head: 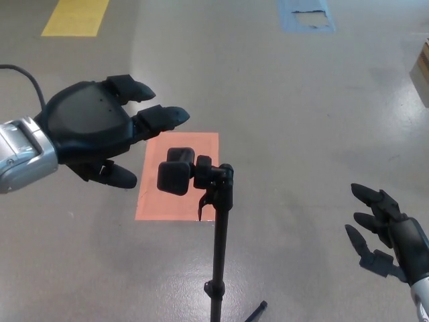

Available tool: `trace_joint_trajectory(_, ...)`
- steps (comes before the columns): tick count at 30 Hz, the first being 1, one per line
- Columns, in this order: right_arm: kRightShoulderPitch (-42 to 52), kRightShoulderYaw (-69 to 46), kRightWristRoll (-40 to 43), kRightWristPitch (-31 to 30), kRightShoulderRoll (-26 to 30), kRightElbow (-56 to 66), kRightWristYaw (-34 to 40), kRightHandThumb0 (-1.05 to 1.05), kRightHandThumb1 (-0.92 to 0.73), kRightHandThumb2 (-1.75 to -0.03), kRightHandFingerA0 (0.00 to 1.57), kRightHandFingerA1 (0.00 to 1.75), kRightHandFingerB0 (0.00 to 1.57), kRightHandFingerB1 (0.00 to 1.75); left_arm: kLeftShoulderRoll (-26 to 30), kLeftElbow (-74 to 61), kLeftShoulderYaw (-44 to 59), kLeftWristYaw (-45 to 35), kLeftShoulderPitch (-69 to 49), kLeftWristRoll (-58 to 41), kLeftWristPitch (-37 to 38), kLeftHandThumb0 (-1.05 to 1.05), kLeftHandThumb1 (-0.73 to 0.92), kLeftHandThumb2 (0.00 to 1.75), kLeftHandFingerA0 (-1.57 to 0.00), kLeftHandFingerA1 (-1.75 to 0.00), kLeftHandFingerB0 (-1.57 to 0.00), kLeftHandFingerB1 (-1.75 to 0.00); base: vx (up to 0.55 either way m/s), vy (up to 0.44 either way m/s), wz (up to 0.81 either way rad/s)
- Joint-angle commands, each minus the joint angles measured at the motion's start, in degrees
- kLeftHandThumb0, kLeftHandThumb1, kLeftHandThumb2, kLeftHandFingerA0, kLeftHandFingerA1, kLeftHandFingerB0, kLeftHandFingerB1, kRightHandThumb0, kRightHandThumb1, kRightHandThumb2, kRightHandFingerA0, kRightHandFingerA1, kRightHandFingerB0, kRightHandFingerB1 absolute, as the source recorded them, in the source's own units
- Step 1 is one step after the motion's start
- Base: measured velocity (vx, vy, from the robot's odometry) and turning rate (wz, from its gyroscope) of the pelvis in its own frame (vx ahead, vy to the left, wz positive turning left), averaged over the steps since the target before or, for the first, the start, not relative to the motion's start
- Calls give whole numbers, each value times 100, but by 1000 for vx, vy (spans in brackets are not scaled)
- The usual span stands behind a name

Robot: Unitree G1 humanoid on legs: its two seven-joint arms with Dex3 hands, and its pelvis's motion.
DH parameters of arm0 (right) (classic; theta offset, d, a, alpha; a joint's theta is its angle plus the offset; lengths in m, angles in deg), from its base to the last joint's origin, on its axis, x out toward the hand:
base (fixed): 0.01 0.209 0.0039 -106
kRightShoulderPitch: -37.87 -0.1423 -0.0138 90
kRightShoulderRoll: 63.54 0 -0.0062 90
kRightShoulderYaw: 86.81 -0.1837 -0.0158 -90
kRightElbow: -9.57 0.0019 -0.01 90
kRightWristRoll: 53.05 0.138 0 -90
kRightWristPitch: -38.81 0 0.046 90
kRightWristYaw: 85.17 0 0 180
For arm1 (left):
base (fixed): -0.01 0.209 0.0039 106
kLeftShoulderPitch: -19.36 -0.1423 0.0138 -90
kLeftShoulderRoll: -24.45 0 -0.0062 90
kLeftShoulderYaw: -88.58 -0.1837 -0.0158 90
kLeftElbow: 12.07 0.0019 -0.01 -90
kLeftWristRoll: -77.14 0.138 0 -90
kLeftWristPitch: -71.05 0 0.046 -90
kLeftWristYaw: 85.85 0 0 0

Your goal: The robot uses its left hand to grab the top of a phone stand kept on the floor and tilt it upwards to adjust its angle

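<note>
Black left hand (94, 131) hovers wide open, upper left of the phone stand (216, 201); right hand (389, 235) spread at lower right

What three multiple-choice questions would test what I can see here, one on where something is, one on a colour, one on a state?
1. Where is the left hand relative to the phone stand?
A. Up and to the left of the stand's top, apart from it
B. Wrapped around the pole
C. Flat on the floor

2. What colour is the floor patch behind the stand's top?
A. Green
B. Orange
C. White

3. What state is the right hand in?
A. Shut on the stand
B. Shut in a fist
C. Open, holding nothing

Answers: 1 A, floor shows between its fingers and the stand's top. 2 B, the rectangle is orange. 3 C, its fingers are spread, away from the stand.
</note>
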Motion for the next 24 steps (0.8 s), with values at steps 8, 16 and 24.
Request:
trace_joint_trajectory(8, -46, -25, 35, -23, 65, -32, -44, -65, -83, -64, 25, 37, 15, 29, 40, 93, -191, 86, -168, 117, 15, -84, 71, 108, -13, -44, 0, -22, 0, 0, 0)
trace_joint_trajectory(16, -75, -31, 33, -28, 70, -45, -57, -67, -83, -64, 25, 37, 15, 29, 58, -30, -270, -203, -270, 124, -124, -84, 90, 68, -16, -27, -2, -19, 0, 0, 0)
trace_joint_trajectory(24, -66, -76, 101, -20, 46, -64, -102, -65, -82, -64, 25, 37, 15, 29, 23, -38, -340, 190, -324, 249, -14, -85, 71, 108, -13, -44, 0, -24, 0, 0, 0)
